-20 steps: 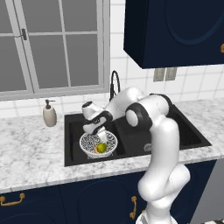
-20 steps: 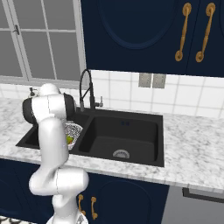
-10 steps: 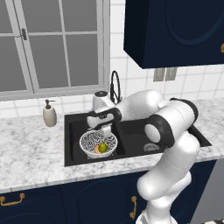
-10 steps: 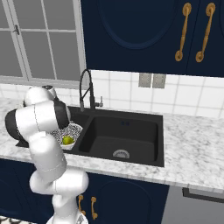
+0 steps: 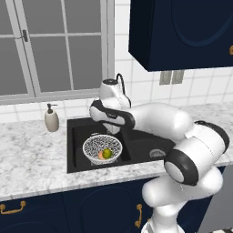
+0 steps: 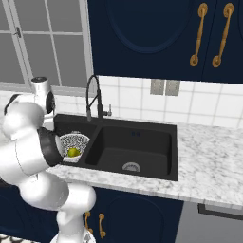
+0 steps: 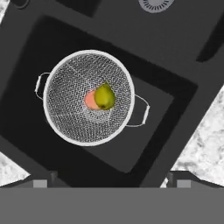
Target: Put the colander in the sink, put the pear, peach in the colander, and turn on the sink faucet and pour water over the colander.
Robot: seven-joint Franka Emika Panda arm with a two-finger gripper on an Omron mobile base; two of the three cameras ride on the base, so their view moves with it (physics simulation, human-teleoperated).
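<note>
Pear [image 7: 105,96] and peach [image 7: 91,100] rest in the colander [image 7: 70,109] in the sink's [image 7: 175,57] left basin, ready for rinsing, beneath the wide-open, empty claw [image 7: 111,179].

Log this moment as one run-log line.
colander: in sink | pear, peach: in colander, touching | gripper: open above colander | sink faucet: no water seen

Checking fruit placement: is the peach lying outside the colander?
No, the peach sits inside the colander, touching the pear.
</note>
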